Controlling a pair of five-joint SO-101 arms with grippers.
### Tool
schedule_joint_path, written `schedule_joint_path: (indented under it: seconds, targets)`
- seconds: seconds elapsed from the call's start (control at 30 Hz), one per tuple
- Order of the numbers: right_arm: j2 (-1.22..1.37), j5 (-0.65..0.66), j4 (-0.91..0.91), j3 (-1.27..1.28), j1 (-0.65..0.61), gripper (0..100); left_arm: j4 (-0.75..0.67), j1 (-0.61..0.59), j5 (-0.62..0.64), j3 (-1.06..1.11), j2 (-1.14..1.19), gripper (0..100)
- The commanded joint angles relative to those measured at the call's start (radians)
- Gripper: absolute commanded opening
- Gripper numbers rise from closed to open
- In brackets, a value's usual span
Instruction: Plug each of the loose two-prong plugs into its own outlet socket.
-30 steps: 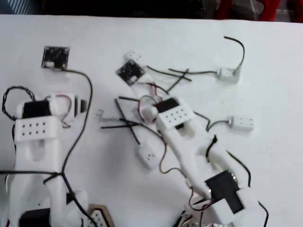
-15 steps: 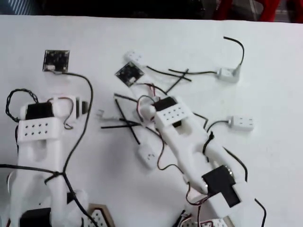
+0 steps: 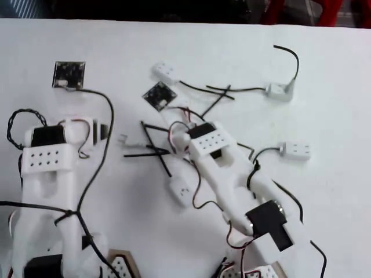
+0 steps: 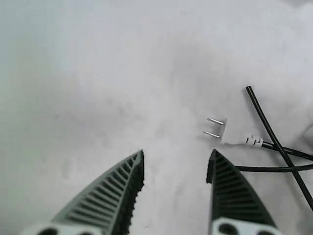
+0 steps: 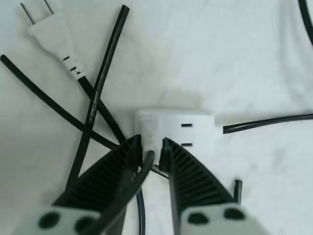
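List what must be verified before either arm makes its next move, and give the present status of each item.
1. Left tool open: ok, jaws apart.
2. Plug free to pick up: ok, it lies loose on the table just past the left tips, prongs uncovered.
3. Socket block slots empty: not ok, a plug is at the left pair.
4. Right tool clear of wires: not ok, a black cable runs through its gap.
5. A plug in hand: ok, the right tool holds one.
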Motion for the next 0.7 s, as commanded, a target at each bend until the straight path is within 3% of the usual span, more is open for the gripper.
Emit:
schedule_joint_path:
  seconds: [0.0,0.23,0.67]
  targets:
    - [0.05,0.012,-0.035,0.018,-0.005,1.8,-0.018,-0.005,0.011,-0.003,-0.036,21]
    - [0.094,0.011,0.058,-0.095,-0.001,1.8,-0.072,-0.004,0.012,0.064,-0.041,22]
    - [-0.234,0.003,0.097,-0.212,0.054,1.8,-0.091,-0.004,0.012,0.077,-0.036,21]
